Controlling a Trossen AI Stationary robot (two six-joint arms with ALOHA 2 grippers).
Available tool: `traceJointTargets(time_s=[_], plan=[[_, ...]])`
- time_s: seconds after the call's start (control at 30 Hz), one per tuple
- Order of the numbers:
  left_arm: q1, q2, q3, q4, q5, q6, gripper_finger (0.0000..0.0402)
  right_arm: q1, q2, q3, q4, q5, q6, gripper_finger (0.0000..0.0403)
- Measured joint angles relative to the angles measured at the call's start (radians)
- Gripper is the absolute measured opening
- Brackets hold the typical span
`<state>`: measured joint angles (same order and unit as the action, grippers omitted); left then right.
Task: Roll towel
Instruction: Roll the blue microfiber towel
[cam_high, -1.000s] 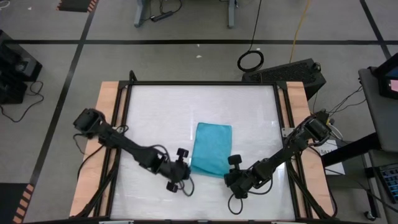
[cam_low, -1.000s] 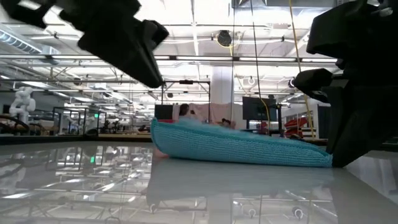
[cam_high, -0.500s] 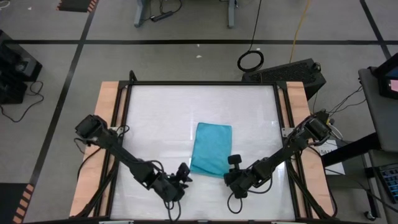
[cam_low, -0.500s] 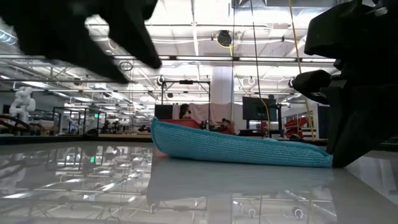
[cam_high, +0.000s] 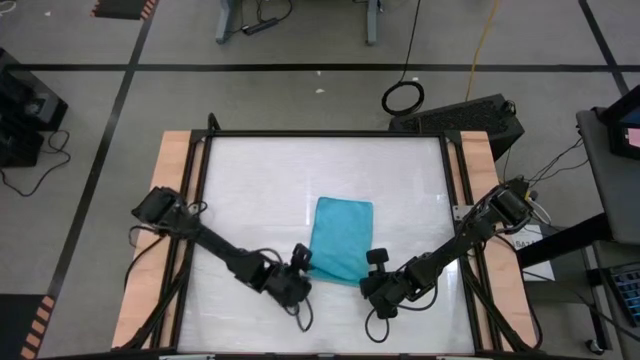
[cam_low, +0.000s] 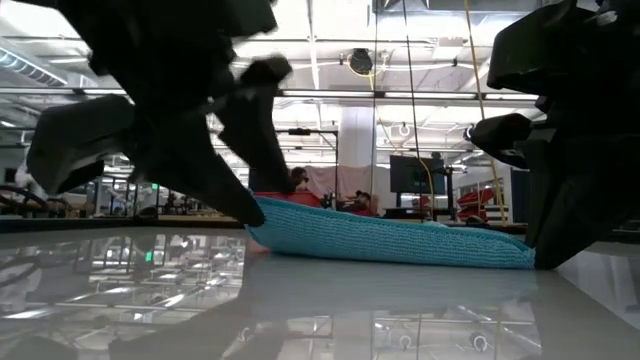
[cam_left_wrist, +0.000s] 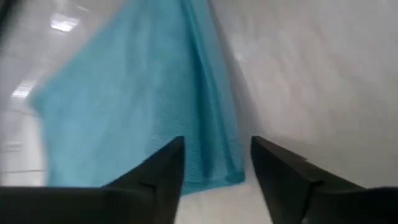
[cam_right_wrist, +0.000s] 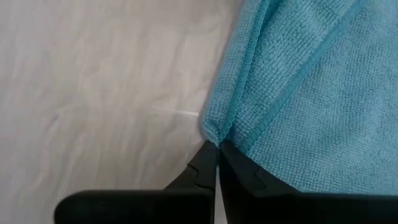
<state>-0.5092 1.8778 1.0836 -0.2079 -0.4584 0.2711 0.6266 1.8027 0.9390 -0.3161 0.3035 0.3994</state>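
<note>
The turquoise towel (cam_high: 340, 238) lies folded flat on the white table, its long sides running near to far. My left gripper (cam_left_wrist: 214, 165) is open, low at the towel's near-left corner (cam_left_wrist: 235, 177). Its two fingers stand on either side of that corner, and I see no touch. In the low view it (cam_low: 200, 170) looms at the towel's left end (cam_low: 262, 222). My right gripper (cam_right_wrist: 217, 163) is shut at the towel's near-right corner; in the high view it (cam_high: 367, 272) sits by that corner. My right gripper has the towel's near-right corner (cam_right_wrist: 213, 133) pinched at the very ends of its two shut fingers. The corner narrows to a pucker there, where several hemmed layers meet. The fingers slant down from the table's near right. The towel stays flat on the table.
Wooden side rails (cam_high: 170, 200) and a black frame border the white table. Bare table surface (cam_high: 250, 180) stretches left of the towel and toward the far edge. Cables and a dark box (cam_high: 460, 115) lie on the floor beyond the far edge.
My left gripper has swung toward the near edge, then back to the towel's near-left corner, sinking toward the table and rolling its wrist. It has opened. The towel and my right gripper have kept still.
</note>
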Motion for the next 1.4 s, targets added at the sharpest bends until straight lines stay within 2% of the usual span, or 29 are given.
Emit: traceJointTargets(time_s=[0.1,0.3,0.37,0.57,0.87,1.2,1.4], plan=[[0.03,0.0,0.0,-0.02,0.093,-0.005,0.0131,0.001,0.0,0.0,0.0,0.0,0.003,0.0002],[0.037,0.0,0.003,-0.018,0.113,0.024,0.0024,0.001,0.0,0.0,0.0,0.002,0.004,0.0002],[0.042,0.0,0.011,-0.019,0.133,0.026,0.0008,0.001,0.0,0.0,0.0,0.002,0.003,0.0002],[0.089,-0.007,0.043,-0.021,0.176,-0.028,0.0005,0.001,0.0,0.0,-0.001,-0.006,-0.015,0.0002],[0.228,-0.008,0.063,-0.09,0.253,-0.258,0.0006,0.003,-0.001,0.0,-0.008,-0.018,-0.025,0.0002],[0.281,0.021,0.065,-0.096,0.358,-0.266,0.0007,0.003,-0.008,0.0,-0.019,-0.042,-0.013,0.0008],[0.28,0.076,0.07,-0.126,0.369,-0.284,0.0007,0.019,-0.067,-0.006,-0.109,0.008,0.014,0.0049]])
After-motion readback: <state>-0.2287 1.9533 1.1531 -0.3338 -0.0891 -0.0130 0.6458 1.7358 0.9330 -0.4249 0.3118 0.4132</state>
